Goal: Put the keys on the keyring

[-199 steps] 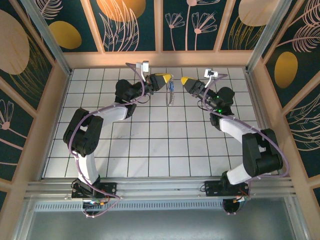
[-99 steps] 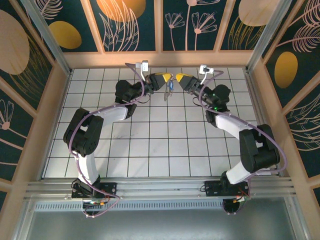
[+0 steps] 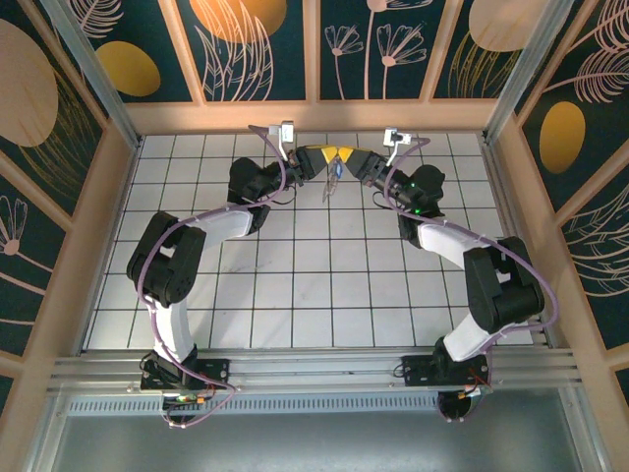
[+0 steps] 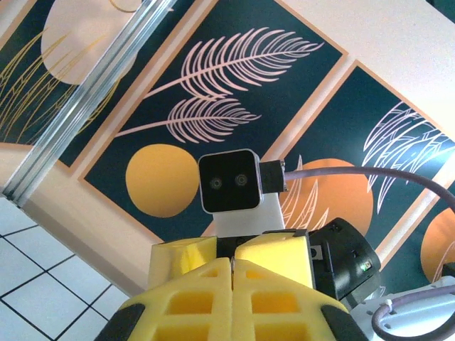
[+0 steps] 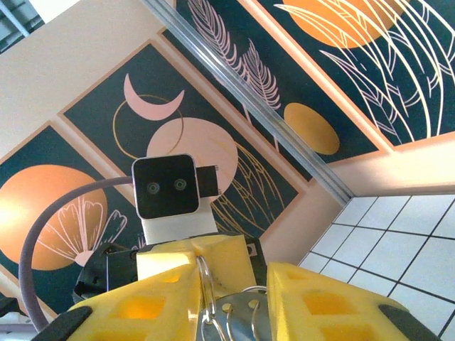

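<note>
High over the far middle of the floor, my left gripper [image 3: 322,154] and right gripper [image 3: 346,157] meet tip to tip. The keys [image 3: 334,177], small and bluish, hang just below them. In the left wrist view my left gripper [image 4: 232,264] is shut, with a thin metal sliver between its tips. The keyring [image 5: 207,284] is a wire split ring running into the left fingertips [image 5: 227,259]. My right gripper [image 5: 231,302] has its jaws narrowed round a silver key head [image 5: 249,320] with small holes, which spans the gap and seems to touch both pads.
The white tiled floor [image 3: 314,265] lies far below both grippers. The patterned back wall [image 3: 314,59] and its wooden ledge stand close behind them. Purple cables loop off both wrists. Each wrist camera faces the other [image 5: 167,186].
My right gripper has swung left to meet the left gripper's tips, and its jaws have narrowed round the key head. The left arm and the ring have held still.
</note>
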`<state>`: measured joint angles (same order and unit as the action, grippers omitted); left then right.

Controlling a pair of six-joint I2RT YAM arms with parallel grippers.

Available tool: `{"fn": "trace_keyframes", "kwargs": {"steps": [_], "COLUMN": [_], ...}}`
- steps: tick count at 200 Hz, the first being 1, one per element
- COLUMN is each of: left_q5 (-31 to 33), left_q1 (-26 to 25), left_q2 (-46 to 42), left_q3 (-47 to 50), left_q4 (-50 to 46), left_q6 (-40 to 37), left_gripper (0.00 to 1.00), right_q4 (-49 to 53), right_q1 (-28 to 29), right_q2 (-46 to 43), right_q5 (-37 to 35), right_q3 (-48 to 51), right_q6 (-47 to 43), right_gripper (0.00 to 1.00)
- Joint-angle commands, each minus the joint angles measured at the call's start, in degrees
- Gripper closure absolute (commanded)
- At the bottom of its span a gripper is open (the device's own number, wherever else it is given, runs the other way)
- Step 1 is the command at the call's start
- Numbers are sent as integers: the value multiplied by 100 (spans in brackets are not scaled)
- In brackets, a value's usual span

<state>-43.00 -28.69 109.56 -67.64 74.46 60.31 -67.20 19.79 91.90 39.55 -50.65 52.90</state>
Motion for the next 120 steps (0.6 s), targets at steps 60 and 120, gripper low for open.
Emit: {"fn": "trace_keyframes", "kwargs": {"steps": [60,120], "left_q5": [-6,-6], "left_q1": [-23,-23], "left_q2": [62,50], "left_q3": [-61,-170], "left_q4": [368,116], "left_q6": [73,-139], "left_gripper": [100,84], "right_q4": [-321,-52], "right_q1": [102,20], "right_q2": [130,60], "right_q5": [228,193], "right_q3": [-340,-314], "right_q6": [15,-189], "right_gripper": [100,100]}}
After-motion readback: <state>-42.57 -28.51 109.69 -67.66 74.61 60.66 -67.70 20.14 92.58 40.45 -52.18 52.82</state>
